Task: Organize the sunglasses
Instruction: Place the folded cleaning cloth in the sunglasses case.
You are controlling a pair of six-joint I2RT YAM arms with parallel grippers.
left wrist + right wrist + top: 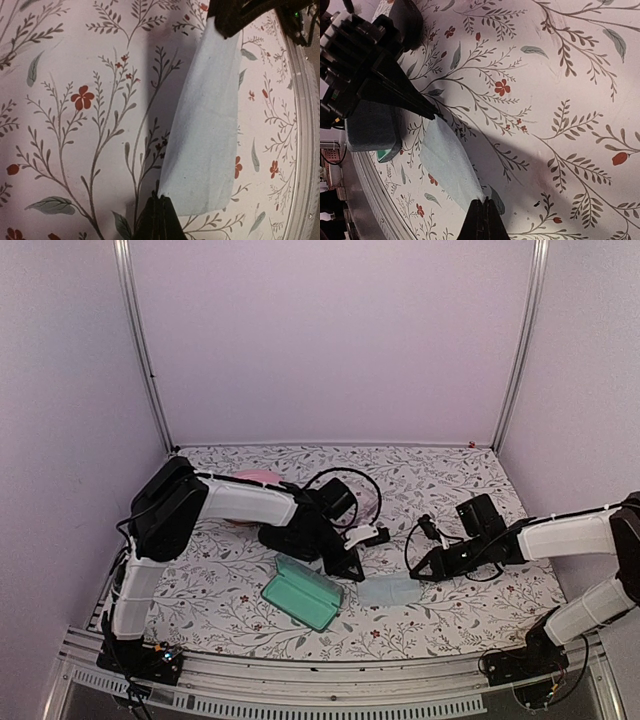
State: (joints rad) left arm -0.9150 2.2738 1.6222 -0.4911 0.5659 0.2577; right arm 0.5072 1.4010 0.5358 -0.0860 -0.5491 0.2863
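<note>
L hand (158, 204), L wrist cam: tips sit closest, bottom centre, pressed together and pinching one corner of the cloth (200, 135). Cloth = pale blue, runs as a long strip away from those tips to the far end. There R hand (223, 27) has the other corner nipped btw its dark tips. Strip looks taut, no big folds. Its shadow falls on the floral tabletop (75, 165) just beside one long edge. Can't tell if the cloth is clear of the tabletop. Metal rail (302, 150) runs along the cloth's other side, near it, not touching.

R wrist cam: R hand's tips at bottom centre, shut tight on a cloth corner. Cloth stretches off to L hand, whose black tips meet in a point on the opp. corner. Case (370, 132), dull teal, lies near the cloth, next to L hand.

Top cam: arms reach in from either side, and the cloth spans btw the two hands. Case lies on the L-arm side of the cloth, close by, set askew. Black cable (340, 480) loops behind the cloth at L wrist. Sunglasses: can't pick them out for sure. Pink thing (258, 477) lies well behind the cloth on the L side, part hidden by L arm. Paler pinkish shape (369, 502) sits nearer, just behind the cloth, inside the cable loop. Both too small to tell what they are.
</note>
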